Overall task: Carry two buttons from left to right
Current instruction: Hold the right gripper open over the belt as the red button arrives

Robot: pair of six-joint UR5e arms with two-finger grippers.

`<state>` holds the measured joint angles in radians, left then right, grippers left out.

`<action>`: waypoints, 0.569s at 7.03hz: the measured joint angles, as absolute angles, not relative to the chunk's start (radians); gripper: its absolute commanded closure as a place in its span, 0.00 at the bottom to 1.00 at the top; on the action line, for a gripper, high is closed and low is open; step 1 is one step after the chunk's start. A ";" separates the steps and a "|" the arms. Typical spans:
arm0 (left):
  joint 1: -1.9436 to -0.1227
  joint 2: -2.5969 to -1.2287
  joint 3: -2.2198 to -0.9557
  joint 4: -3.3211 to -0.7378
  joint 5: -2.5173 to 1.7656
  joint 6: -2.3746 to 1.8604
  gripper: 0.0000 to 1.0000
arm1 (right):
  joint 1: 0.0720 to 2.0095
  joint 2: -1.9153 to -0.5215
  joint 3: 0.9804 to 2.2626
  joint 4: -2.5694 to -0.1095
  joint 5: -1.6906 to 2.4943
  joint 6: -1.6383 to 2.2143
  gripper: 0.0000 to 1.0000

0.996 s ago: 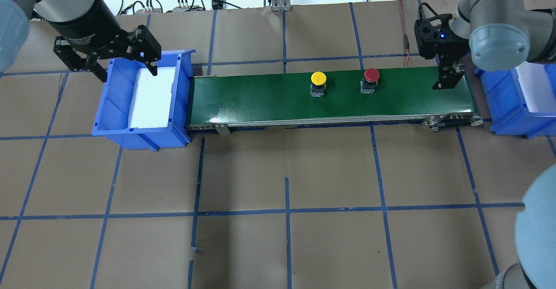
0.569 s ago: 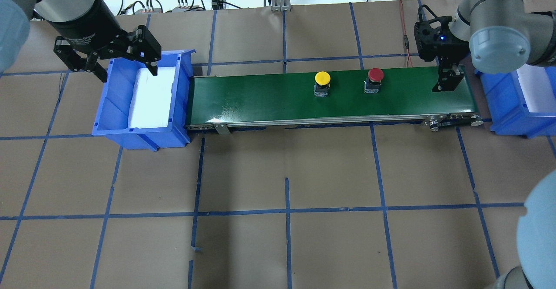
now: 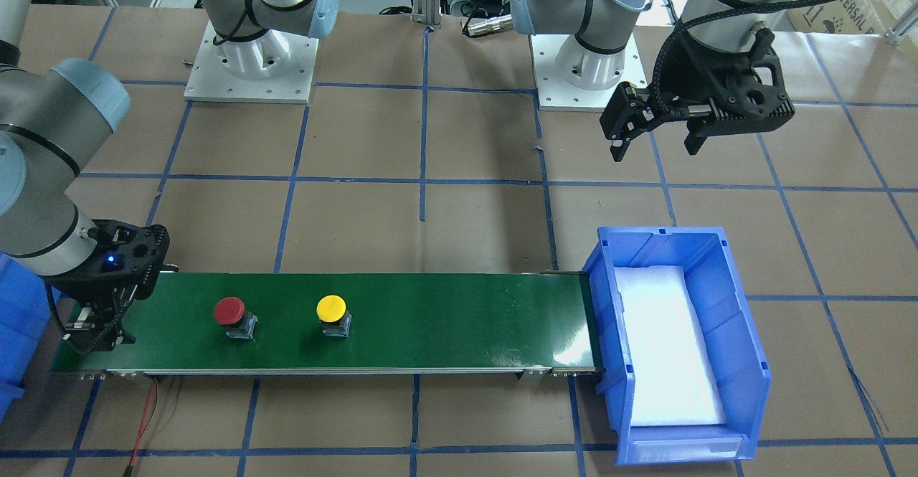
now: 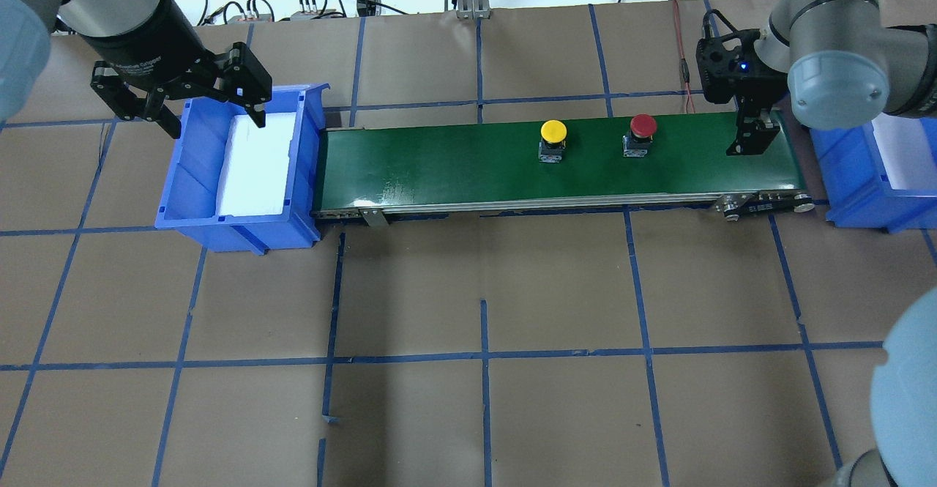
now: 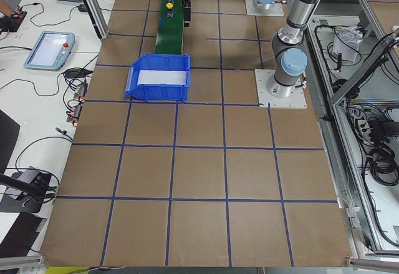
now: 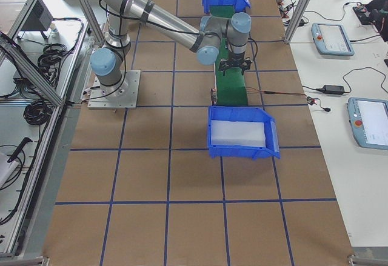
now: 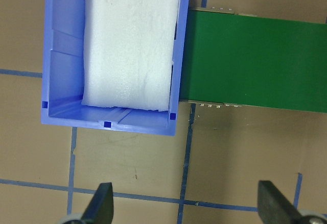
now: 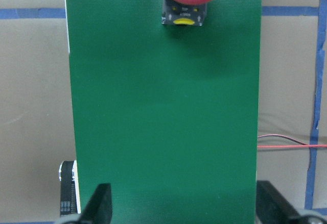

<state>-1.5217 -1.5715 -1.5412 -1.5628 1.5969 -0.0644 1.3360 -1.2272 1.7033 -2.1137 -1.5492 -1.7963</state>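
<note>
Here, the left gripper (image 4: pixel 217 127) hangs high beside the left bin (image 4: pixel 190 201), on the robot's side of it, jaws spread wide and holding nothing. That bin shows only its white foam (image 7: pixel 130 40). Both buttons stand on the belt (image 4: pixel 439 165), right of its middle: the yellow button (image 4: pixel 553 132) first, then the red button (image 4: pixel 643 127) near it and closer to the belt's right end. Each is upright, cap up and base down on the belt, so the long axis is vertical. In the right wrist view the red one's base shows a small yellow mark on the side facing that camera. The right gripper (image 8: pixel 186 203) sits low over the belt's right end, jaws wide and empty, the red button straight ahead but well apart. The right bin (image 4: pixel 849 209) lies just past it. I judge this to be the pick-up stage at the right end. The next move calls for getting the red button between the fingers, closing below the cap, then lifting it across into the right bin.
</note>
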 measured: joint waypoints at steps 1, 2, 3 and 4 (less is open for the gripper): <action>-1.522 -1.571 -1.541 -1.562 1.597 -0.064 0.00 | 1.336 -1.226 1.717 -2.137 -1.541 -1.796 0.01; -1.522 -1.570 -1.542 -1.563 1.597 -0.064 0.00 | 1.332 -1.223 1.724 -2.153 -1.519 -1.796 0.01; -1.522 -1.571 -1.542 -1.562 1.597 -0.064 0.00 | 1.325 -1.218 1.727 -2.159 -1.483 -1.795 0.01; -1.522 -1.571 -1.542 -1.562 1.598 -0.064 0.00 | 1.318 -1.214 1.732 -2.162 -1.462 -1.795 0.01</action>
<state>-1.5217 -1.5708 -1.5416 -1.5624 1.5979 -0.0641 1.3182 -1.2138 1.7320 -2.1618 -1.4620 -1.7946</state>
